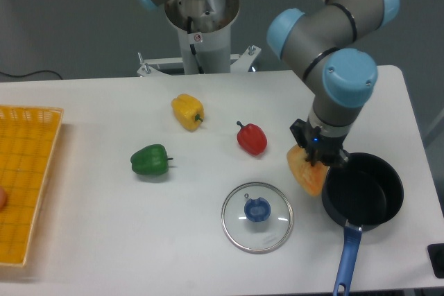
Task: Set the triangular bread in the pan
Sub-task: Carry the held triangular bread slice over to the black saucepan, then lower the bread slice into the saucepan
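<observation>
The gripper is seen pointing straight down from the grey and blue arm, with its jaws clamped on the upper edge of the triangular bread. The bread is held off the table, hanging point-down as a golden-orange wedge. It is positioned just left of the pan, beside the left rim; whether it touches the rim cannot be made out from this angle, since the gripper body overlaps that edge. The bread is not inside the pan.

The pan is found on the right part of the white table, its black bowl empty and its blue handle directed toward the near edge. A round glass lid with a blue knob is laid flat on the table, left of the pan and below-left of the hanging bread, apart from both.

A red pepper is noted left of the gripper, resting on the table and clear of it. A yellow pepper is placed farther left and toward the back. A green pepper is set nearer the front left. A yellow basket is located at the left edge, partly cut off by the frame.
</observation>
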Motion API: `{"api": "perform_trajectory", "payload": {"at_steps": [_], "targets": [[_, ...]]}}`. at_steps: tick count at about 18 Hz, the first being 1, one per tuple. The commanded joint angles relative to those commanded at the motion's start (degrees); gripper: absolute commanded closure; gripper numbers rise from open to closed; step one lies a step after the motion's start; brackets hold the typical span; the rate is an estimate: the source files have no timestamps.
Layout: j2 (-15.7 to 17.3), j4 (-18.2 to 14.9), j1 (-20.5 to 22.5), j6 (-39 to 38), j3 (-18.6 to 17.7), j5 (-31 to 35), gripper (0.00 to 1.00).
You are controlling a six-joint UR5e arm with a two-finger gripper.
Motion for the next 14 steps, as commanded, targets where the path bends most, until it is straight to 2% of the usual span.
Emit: {"api": "perform_trajectory", "payload": {"at_steps": [9,14], "targets": [[-1.93,0.62,2.72,6.59,1.40,0.18,0.86],[-2.99,3.86,3.08,8.79,1.85,0.09,0.86]]}}
